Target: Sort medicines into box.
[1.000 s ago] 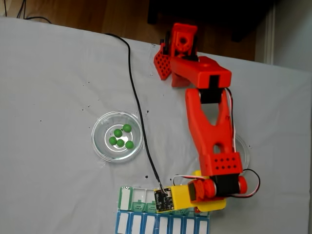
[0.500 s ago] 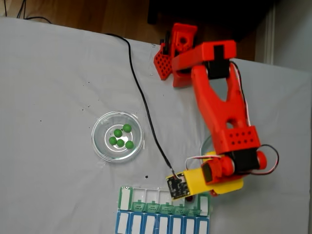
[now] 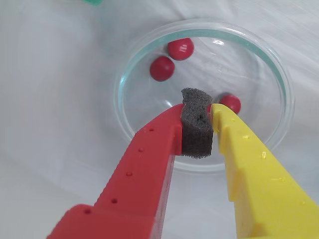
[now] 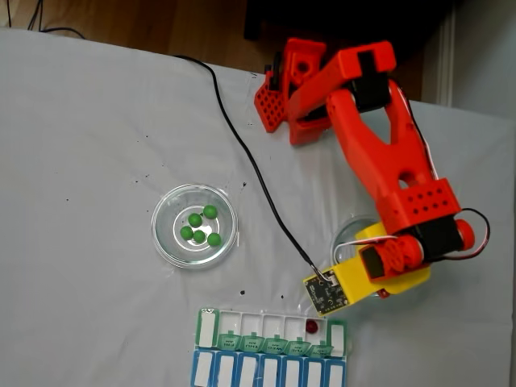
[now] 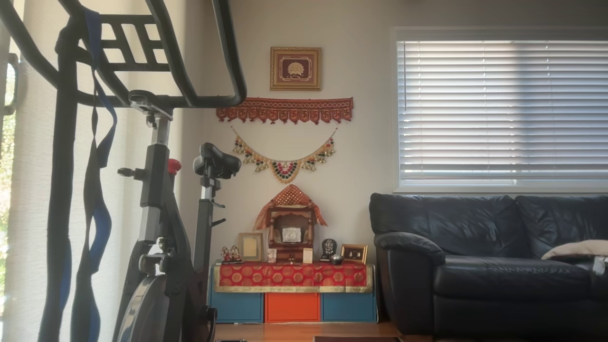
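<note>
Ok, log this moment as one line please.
fingers: closed on foam pad only, above red-ball dish | red balls in dish: four | one red ball in green box | green balls: untouched

Soft even daylight on the white tablecloth point(image 4: 97, 121) in the fixed view, barely any shadows, picture a bit grainy. Wrist view is bright and washed out, small glare spots on the clear round glass dish point(image 3: 279, 74), near fingers slightly soft. Other view is backlit by the slatted window blinds point(image 5: 503, 109), so the black exercise bike point(image 5: 161, 228) is nearly a silhouette

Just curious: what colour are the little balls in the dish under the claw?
Dark red balls, clearest in the wrist view.
</note>
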You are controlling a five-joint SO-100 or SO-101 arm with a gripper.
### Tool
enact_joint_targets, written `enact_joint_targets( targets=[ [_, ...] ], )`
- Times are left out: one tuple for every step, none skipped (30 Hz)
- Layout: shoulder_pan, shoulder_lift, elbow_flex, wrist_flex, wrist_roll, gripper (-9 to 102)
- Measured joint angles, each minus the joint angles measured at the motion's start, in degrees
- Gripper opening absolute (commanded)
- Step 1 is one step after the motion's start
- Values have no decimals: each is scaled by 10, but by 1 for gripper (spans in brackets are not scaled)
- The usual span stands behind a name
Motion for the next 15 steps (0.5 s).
enact_joint_targets(
  targets=[
    [-3, 0, 5, 1, 0, 2],
    [-5, 0, 12, 1, 0, 2],
    [-10, 0, 19, 1, 0, 2],
    [-11, 0, 21, 1, 0, 2],
    [-14, 0, 22, 1, 0, 2],
    [-18, -2, 22, 6, 4, 2],
    [-21, -6, 22, 10, 7, 2],
    [-23, -11, 22, 12, 10, 2],
    [-26, -19, 22, 16, 15, 2],
    [-30, -26, 22, 17, 19, 2],
    [-33, -30, 22, 18, 24, 2],
    [-35, -33, 22, 18, 27, 2],
    [-38, -35, 22, 18, 33, 2],
    [-39, -36, 22, 18, 35, 2],
    [-40, -38, 22, 18, 40, 2]
  ],
)
